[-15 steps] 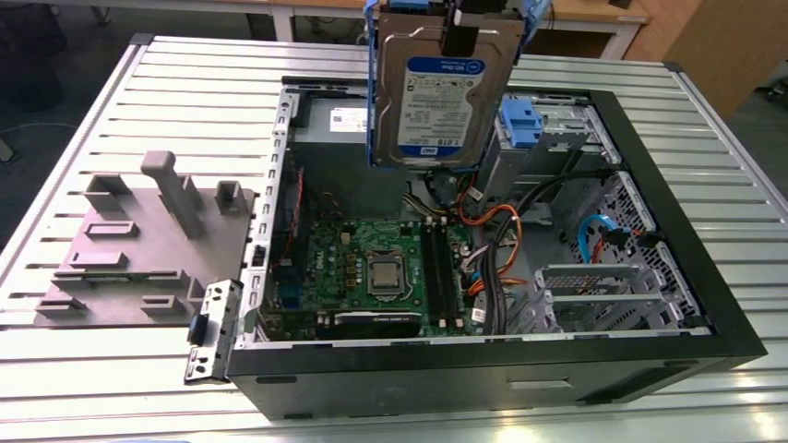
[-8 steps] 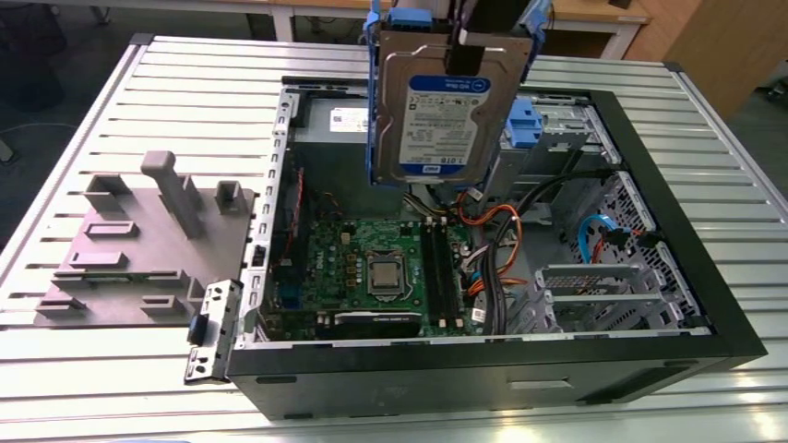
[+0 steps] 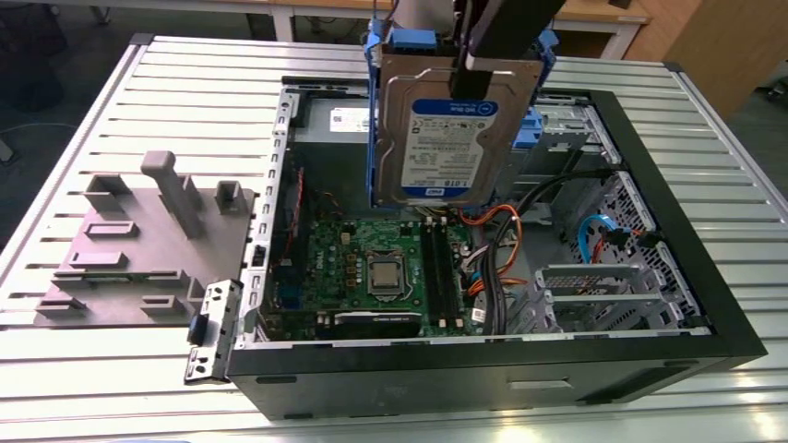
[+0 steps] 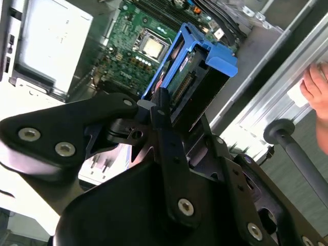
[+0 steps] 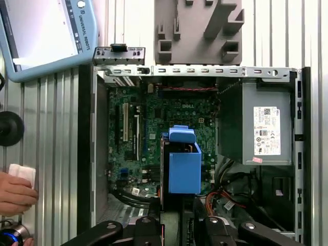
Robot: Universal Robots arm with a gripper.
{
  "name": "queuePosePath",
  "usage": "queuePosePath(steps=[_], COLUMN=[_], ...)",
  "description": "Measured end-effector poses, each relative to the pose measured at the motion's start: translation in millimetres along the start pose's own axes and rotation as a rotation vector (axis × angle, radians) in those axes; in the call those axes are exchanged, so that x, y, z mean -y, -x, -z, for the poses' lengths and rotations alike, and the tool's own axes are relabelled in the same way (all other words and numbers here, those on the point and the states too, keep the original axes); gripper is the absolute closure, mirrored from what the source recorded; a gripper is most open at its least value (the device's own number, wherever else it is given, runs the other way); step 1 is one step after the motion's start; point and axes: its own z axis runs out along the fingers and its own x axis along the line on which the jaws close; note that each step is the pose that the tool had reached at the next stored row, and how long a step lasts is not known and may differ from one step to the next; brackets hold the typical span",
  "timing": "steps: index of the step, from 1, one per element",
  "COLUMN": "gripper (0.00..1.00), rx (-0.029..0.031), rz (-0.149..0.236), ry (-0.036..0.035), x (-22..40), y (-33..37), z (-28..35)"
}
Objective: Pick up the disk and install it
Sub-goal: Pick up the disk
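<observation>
Well, the arm is cut off by the frame at twelve o'clock in the exterior view, so I can see little more of the gripper (image 3: 474, 76) than one dark finger lying across the upper face of the disk (image 3: 449, 138). Its fingers (image 4: 163, 118) are clamped on the disk, which hangs upright on edge in its blue carrier, label toward the exterior camera, above the open computer case (image 3: 493, 374) and touching nothing inside it. The disk hides the back of the case behind it, so I cannot make out the bay there beyond some blue plastic and silver sheet metal at its two o'clock. Inside the case, the green motherboard (image 3: 369, 263) lies at six o'clock from the disk, a tangle of cables (image 3: 499, 254) sits at three o'clock from the board, a silver drive cage (image 3: 603, 295) is near the case's four o'clock corner, and a grey power supply (image 3: 332, 120) with a white sticker fills its eleven o'clock corner, half covered by the disk. On the ribbed metal tabletop (image 3: 99, 120), a grey fixture (image 3: 136, 240) stands at nine o'clock from the case. In the first wrist view a person's hand (image 5: 15, 192) holds a white cloth, cut off at the edge, near a blue-rimmed tablet (image 5: 41, 36).
</observation>
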Motion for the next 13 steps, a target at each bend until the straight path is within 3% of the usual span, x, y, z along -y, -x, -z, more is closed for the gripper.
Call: queuePosePath(steps=[13], gripper=[0.65], rx=[-0.0001], rz=[0.0], ry=[0.0], x=[0.4], y=[-30.5], z=[-0.3])
